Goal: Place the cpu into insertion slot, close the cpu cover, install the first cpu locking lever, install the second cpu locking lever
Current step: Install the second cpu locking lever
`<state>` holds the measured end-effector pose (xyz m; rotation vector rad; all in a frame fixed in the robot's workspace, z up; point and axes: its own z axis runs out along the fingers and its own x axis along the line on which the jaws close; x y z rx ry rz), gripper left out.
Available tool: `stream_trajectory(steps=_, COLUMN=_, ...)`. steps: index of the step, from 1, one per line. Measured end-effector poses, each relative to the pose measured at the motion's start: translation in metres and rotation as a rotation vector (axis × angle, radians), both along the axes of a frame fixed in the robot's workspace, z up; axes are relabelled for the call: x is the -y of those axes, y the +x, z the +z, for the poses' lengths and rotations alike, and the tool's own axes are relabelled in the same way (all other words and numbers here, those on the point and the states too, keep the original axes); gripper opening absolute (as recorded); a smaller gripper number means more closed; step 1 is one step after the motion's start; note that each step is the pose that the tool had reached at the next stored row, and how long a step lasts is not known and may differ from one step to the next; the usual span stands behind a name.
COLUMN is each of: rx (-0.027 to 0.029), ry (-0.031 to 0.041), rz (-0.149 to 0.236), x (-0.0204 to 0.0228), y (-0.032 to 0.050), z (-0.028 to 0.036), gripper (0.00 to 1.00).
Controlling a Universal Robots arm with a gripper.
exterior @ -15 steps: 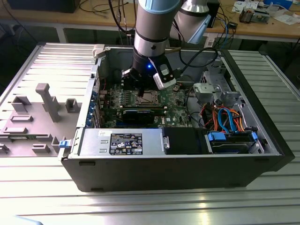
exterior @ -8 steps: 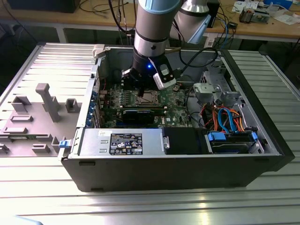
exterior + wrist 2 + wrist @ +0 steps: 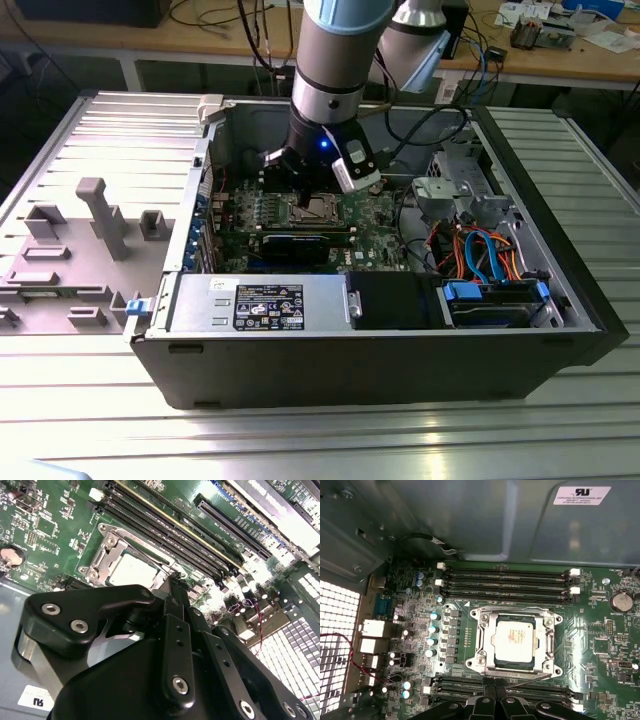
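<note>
a: where does the cpu (image 3: pixel 514 639) lie?
b: seated in the insertion slot (image 3: pixel 514 671), with the cpu cover (image 3: pixel 483 641) closed flat around it, its square window framing the chip; memory slots (image 3: pixel 507 585) run alongside the socket.
a: and the gripper (image 3: pixel 495 689)?
b: just above the socket's edge, fingers (image 3: pixel 176 605) pressed together at a thin lever wire (image 3: pixel 530 680); whether they grip it cannot be told.

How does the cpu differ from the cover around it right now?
The cpu is a solid square with a pale, matte top; the cover is a shinier open frame with a square window. The cpu is smaller and sits inside that window, while the cover surrounds it and reaches out to corner screws. Both lie flat in the slot, metal-topped and square.
</note>
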<state>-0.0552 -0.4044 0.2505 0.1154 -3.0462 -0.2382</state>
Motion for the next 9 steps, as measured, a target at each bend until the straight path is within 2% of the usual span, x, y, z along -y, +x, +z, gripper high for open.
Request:
stream_trajectory(steps=3, rx=-0.0002, ry=0.0018, rz=0.0, x=0.0013, y=-0.0077, z=-0.007, gripper=0.11)
stream_trajectory(steps=6, rx=-0.0006, ry=0.0021, rz=0.0, x=0.0029, y=-0.0098, z=-0.014, gripper=0.11)
stream_trajectory(steps=8, rx=-0.0007, ry=0.0025, rz=0.0, x=0.0043, y=-0.0106, z=-0.0165, gripper=0.11)
stream_trajectory(steps=9, rx=-0.0006, ry=0.0036, rz=0.0, x=0.0069, y=-0.0112, z=-0.0175, gripper=0.11)
